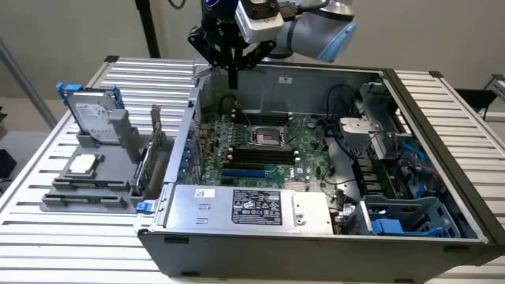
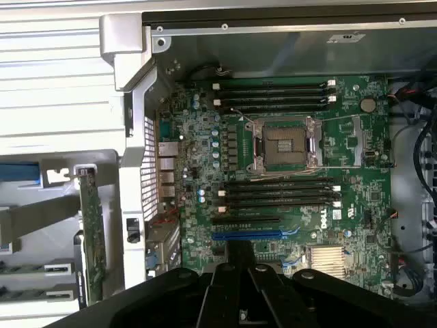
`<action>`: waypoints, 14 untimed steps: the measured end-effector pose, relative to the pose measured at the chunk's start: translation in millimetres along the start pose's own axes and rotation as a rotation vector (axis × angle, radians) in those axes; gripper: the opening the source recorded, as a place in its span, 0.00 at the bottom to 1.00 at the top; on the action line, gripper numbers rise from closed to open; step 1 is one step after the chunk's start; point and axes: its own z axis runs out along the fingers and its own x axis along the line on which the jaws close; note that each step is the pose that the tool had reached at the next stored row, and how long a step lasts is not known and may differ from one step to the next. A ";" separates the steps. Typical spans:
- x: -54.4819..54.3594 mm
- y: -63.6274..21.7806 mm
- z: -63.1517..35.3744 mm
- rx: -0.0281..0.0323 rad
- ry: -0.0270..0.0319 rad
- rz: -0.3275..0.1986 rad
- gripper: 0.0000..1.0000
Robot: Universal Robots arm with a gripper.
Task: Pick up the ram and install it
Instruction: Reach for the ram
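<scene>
My gripper (image 1: 233, 81) hangs above the back left corner of the open computer case (image 1: 410, 236), fingers pointing down and shut, with nothing seen between them. In the wrist view the gripper (image 2: 239, 254) hovers over the edge of the motherboard (image 2: 341, 225) near the blue slot (image 2: 247, 234). Two banks of long black memory slots (image 2: 280, 193) lie on either side of the empty processor socket (image 2: 285, 145). The ram is in view, in the long slots at the front of the grey holder (image 1: 87, 198).
At the exterior view's left, on the slatted table, the grey holder carries an upright hard drive (image 1: 93, 118), a square silver processor (image 1: 84, 164) and an upright green expansion card (image 1: 155, 145). The power supply (image 1: 245, 207) fills the case's front; drive cages and cables (image 1: 394, 171) fill the right side.
</scene>
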 end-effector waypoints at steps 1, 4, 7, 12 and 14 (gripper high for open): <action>0.0 0.0 0.0 0.0000 0.0000 0.000 0.11; 0.0 0.0 0.0 0.0000 0.0000 0.000 0.11; 0.0 0.0 0.0 0.0000 0.0000 0.000 0.11; 0.0 0.0 0.0 0.0000 0.0000 0.000 0.11; 0.1 -0.2 0.0 0.0001 0.0001 0.000 0.11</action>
